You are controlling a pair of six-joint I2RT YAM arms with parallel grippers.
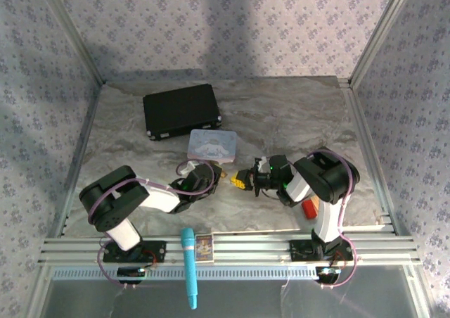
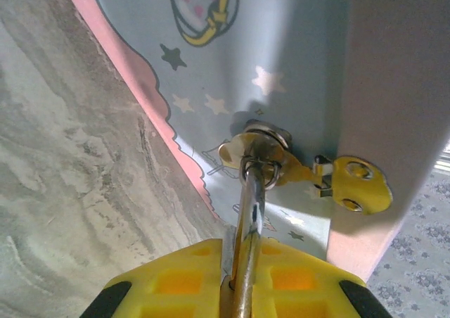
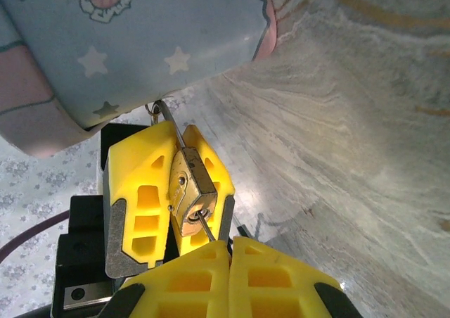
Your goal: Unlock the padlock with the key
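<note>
The brass padlock is clamped between the yellow fingers of my left gripper, which is shut on it. Its thin silvery shackle runs up to the hasp ring on the side of the pale blue tin. My right gripper is shut on the key. The key's thin blade sits in the keyhole on the padlock's underside, and its head is hidden between my fingers. In the top view the left gripper and right gripper meet tip to tip just in front of the tin.
A black case lies behind the tin. A red-and-orange block sits by the right arm's base. A teal tool and a small card rest on the front aluminium rail. A golden latch plate hangs on the tin.
</note>
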